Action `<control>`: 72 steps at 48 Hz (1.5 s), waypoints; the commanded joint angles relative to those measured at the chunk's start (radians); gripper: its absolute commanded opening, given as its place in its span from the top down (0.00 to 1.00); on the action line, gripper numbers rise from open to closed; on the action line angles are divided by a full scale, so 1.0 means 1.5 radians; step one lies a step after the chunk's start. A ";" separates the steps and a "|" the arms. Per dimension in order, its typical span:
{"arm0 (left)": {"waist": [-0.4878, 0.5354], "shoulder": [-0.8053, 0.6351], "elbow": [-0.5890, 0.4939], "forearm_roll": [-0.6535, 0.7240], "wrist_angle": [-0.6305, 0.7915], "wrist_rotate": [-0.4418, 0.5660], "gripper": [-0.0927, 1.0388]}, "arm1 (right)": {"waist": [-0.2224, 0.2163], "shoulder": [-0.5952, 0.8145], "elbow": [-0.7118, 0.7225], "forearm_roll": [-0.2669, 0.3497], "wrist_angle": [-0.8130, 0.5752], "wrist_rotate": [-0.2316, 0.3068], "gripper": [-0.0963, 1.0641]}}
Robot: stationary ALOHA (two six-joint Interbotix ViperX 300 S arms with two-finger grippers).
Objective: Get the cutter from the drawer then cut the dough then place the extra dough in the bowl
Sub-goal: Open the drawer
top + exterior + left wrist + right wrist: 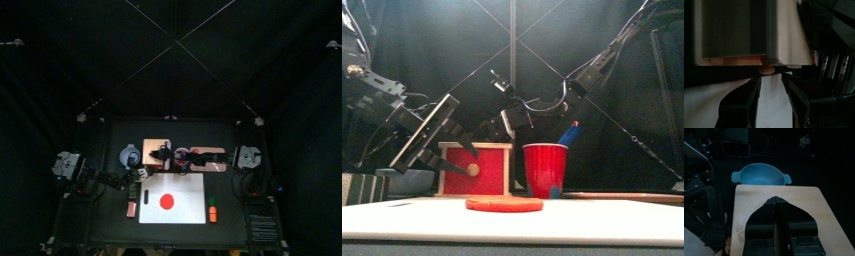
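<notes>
A flat red dough disc (168, 200) (504, 204) lies on the white cutting board (187, 185) (609, 222). Behind it stands the pale wooden box (158, 144) (492, 148) with its red drawer front (477, 170) closed. My left gripper (772, 81) (460, 152) is open just in front of the drawer's small pale knob (766, 70), the jaws level with it on either side. My right gripper (776, 201) (508, 122) is shut, its tips resting on the box's top (797, 198). The blue-grey bowl (761, 175) (130, 153) sits beside the box. No cutter is visible.
A red cup (545, 168) holding a blue toy knife (569, 133) stands right of the box. A small orange and green toy (210, 212) lies at the board's right edge, and a small red thing (131, 208) at its left.
</notes>
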 commanded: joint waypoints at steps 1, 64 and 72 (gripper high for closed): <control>0.011 0.000 -0.019 0.005 -0.002 0.002 0.24 | 0.009 -0.004 -0.003 0.001 0.007 -0.001 0.90; -0.029 0.029 -0.045 0.000 0.022 0.004 0.43 | 0.021 0.011 -0.007 0.010 0.026 0.000 0.89; -0.053 0.028 -0.045 -0.008 0.034 0.003 0.43 | 0.019 0.010 -0.008 0.010 0.026 0.000 0.89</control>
